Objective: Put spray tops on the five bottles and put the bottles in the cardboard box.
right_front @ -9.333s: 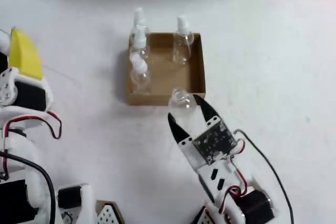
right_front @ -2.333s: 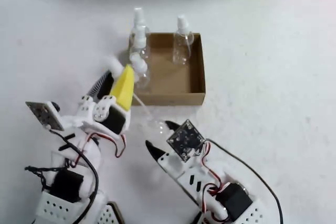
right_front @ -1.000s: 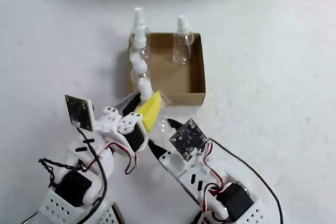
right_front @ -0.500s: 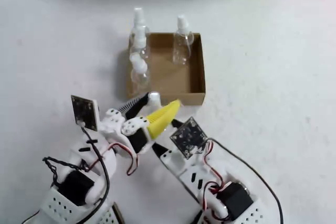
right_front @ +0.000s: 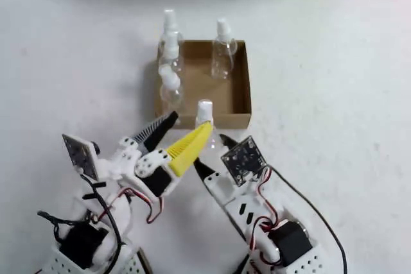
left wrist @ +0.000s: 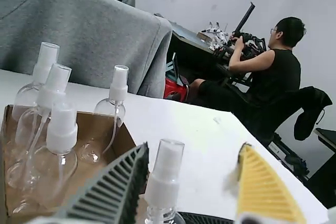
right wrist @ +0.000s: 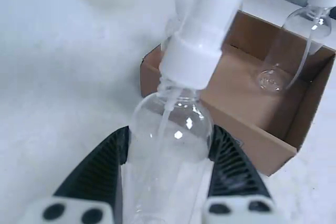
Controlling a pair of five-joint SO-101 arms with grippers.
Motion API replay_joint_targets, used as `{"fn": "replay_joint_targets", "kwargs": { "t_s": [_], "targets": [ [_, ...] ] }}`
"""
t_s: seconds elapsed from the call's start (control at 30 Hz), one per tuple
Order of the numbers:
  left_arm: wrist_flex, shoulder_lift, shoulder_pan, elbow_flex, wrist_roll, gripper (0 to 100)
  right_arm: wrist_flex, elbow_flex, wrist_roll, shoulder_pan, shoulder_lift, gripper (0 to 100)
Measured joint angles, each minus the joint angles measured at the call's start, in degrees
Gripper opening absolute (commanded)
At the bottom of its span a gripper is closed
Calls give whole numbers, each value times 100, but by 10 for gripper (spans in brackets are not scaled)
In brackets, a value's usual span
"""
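My right gripper [right_front: 215, 152] is shut on a clear bottle [right wrist: 173, 135] that stands just in front of the cardboard box [right_front: 239, 88]. A white spray top [right_front: 204, 112] sits on the bottle's neck, a little tilted in the right wrist view [right wrist: 202, 40]. My left gripper [right_front: 189, 122] is open, its grey ridged finger and yellow finger on either side of that spray top [left wrist: 165, 174] without touching it. Several capped bottles stand in the box, along one side [right_front: 170, 85] and at a far corner [right_front: 223, 46].
The box [left wrist: 105, 129] has free floor on the side nearest the held bottle. Both arms' bases crowd the table's near edge. White tabletop [right_front: 334, 81] lies open to either side of the box.
My left gripper brought the spray top over the held bottle, let it go on the neck and opened. The right gripper with the bottle shifted slightly toward the box.
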Motion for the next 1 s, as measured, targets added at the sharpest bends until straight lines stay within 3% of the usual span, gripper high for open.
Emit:
{"fn": "replay_joint_targets", "kwargs": {
  "t_s": [0.33,0.53,0.67,1.0],
  "targets": [
    [-18,0,-123,0,0,246,-378,0,0,457,0,15],
    [-18,0,-123,0,0,21,-914,70,-369,703,0,15],
    [-18,0,-132,0,18,60,-1257,114,-501,888,0,15],
    [-18,0,-132,0,26,22,-1802,26,-519,1213,0,15]
  ]
}}
